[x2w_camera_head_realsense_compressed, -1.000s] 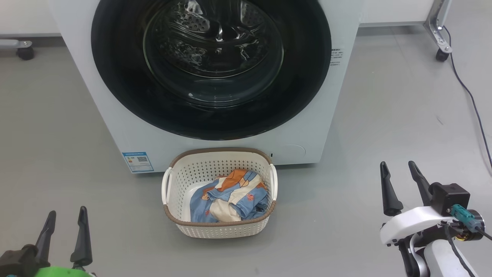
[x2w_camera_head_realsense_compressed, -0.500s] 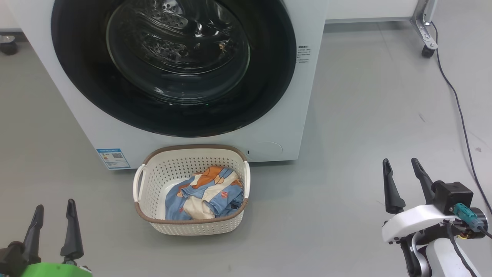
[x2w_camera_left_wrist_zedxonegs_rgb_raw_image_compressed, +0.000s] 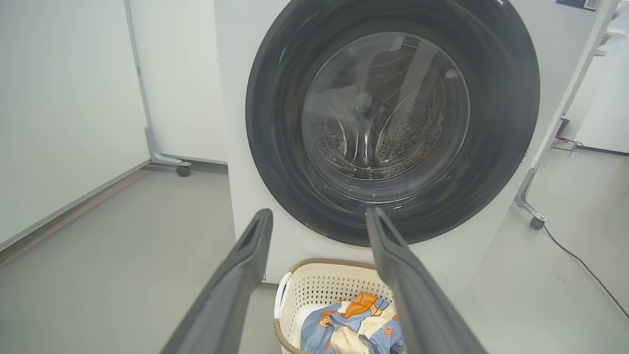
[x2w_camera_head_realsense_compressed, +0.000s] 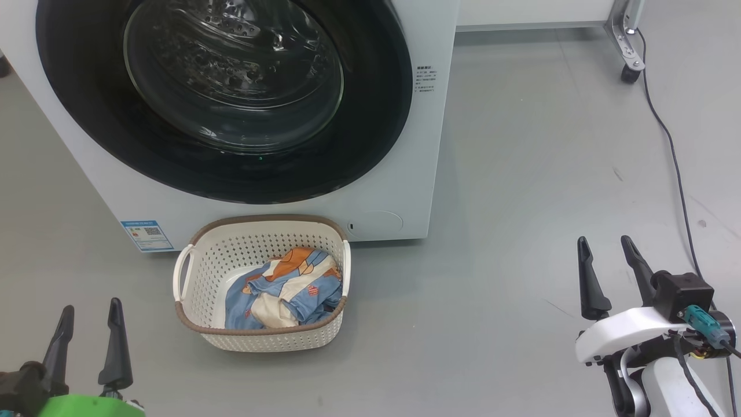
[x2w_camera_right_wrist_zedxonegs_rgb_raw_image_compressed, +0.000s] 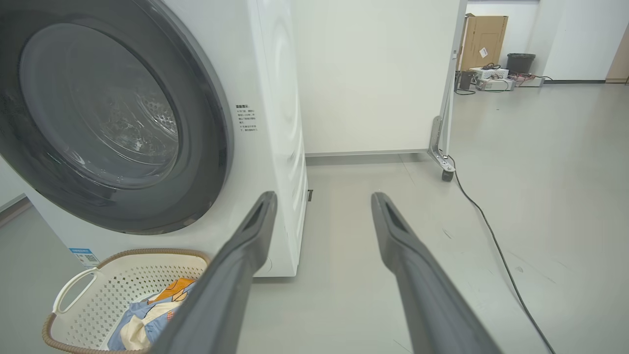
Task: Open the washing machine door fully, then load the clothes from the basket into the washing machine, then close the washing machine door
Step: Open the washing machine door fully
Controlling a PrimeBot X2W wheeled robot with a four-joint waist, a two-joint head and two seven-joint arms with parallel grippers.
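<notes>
Left gripper: the left gripper (x2w_camera_head_realsense_compressed: 91, 310), two long dark fingers on a green wrist, sits nearest at the lower left, jaws spread and holding nothing, apart from the basket.
Right gripper: the right gripper (x2w_camera_head_realsense_compressed: 604, 240), dark fingers on a white forearm, sits at the lower right over bare grey floor (x2w_camera_head_realsense_compressed: 521, 231), jaws likewise spread and empty, well apart from the machine.
Basket: the small cream perforated plastic basket with a brown rim (x2w_camera_head_realsense_compressed: 266, 343) stands on the floor, just in front of the machine.
Clothes: the crumpled blue, orange and cream fabric clothes (x2w_camera_head_realsense_compressed: 283, 286) lie inside the basket; none are loaded.
Washing machine: the big white front-loading washing machine (x2w_camera_head_realsense_compressed: 422, 145) stands behind the basket, a blue sticker (x2w_camera_head_realsense_compressed: 146, 234) at its lower corner.
Door: the large round door with a glossy black rim and clear glass centre (x2w_camera_head_realsense_compressed: 231, 75) lies flush against the machine's front, apparently shut.
Done: seemingly nothing yet.
Left: opening the door, loading the clothes, closing the door.
</notes>
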